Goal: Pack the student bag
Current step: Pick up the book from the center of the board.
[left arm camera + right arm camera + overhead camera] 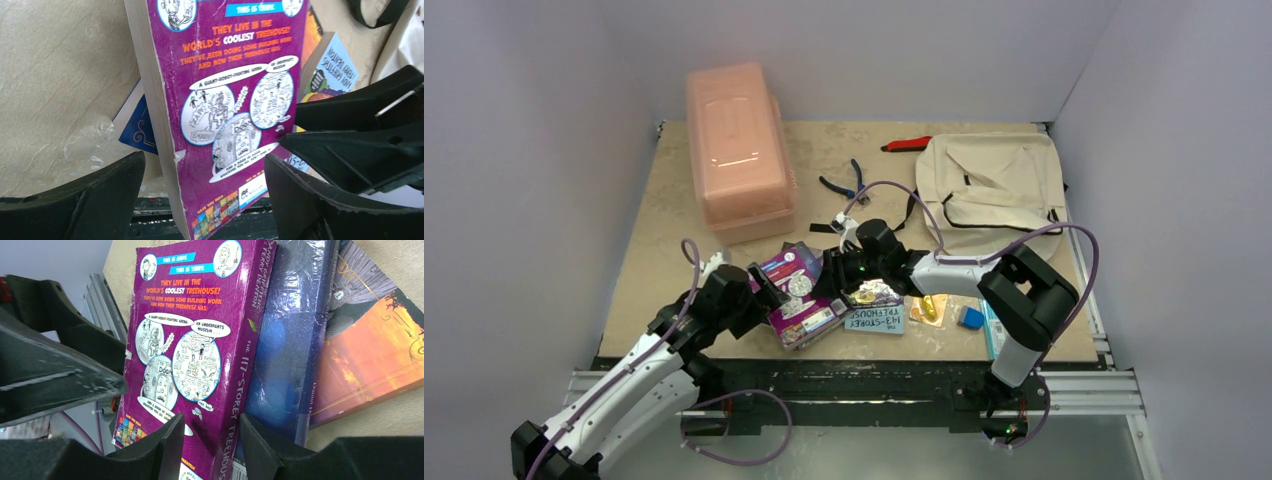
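The student bag, cream-beige with black zipper lines, lies flat at the back right, away from both arms. A purple paperback lies tilted on other books near the front centre. My right gripper is closing on it: in the right wrist view one finger presses the back cover and the other sits against the spine, gripper. My left gripper straddles the same purple paperback with its jaws wide open, and a gap shows beside the left finger.
A pink plastic box stands at the back left. Pliers and a red-handled tool lie behind the books. A dark blue book, an orange-covered book and a light blue book lie around the paperback.
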Motion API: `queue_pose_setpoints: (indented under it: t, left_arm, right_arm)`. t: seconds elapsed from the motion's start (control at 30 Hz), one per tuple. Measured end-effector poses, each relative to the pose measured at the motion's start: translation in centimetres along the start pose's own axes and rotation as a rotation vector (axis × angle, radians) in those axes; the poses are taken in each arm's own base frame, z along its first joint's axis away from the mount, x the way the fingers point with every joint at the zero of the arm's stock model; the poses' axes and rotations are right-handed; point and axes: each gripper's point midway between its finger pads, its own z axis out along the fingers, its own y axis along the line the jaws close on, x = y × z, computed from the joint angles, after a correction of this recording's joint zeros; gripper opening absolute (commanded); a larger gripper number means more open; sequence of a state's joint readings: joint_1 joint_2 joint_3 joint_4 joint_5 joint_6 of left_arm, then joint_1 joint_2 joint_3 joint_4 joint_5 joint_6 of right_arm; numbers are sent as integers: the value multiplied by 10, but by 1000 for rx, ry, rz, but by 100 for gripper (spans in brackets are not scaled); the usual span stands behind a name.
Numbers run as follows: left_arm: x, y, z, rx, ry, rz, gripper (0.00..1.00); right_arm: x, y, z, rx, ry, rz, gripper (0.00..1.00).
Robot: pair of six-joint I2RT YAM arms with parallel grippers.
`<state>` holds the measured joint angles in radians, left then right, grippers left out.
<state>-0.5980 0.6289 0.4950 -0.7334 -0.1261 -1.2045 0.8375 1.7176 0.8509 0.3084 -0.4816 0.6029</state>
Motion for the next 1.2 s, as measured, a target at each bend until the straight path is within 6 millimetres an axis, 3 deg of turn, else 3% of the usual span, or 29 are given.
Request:
queue_pose_setpoints:
  t: [0.23,0.63,0.87,0.93,1.07,1.2]
  left_arm:
    - [16,14,23,-18,43,-27,80]
    - [14,5,20,45,30,-36,65]
    - [13,5,7,48,32,-28,46]
    - [12,4,2,55,29,-28,37]
    - [9,0,-5,64,25,-37,1]
    - [3,-10,-15,73,21,-40,0]
  right_arm:
    - [1,1,0,-2,2,-2,45]
    - [3,3,4,-12,5,-10,44]
    - [3,3,6,-16,3,-14,45]
    - [3,4,6,-16,2,-18,48]
    - [3,6,7,-18,1,-43,62]
    - [1,13,5,-4,-9,-127,80]
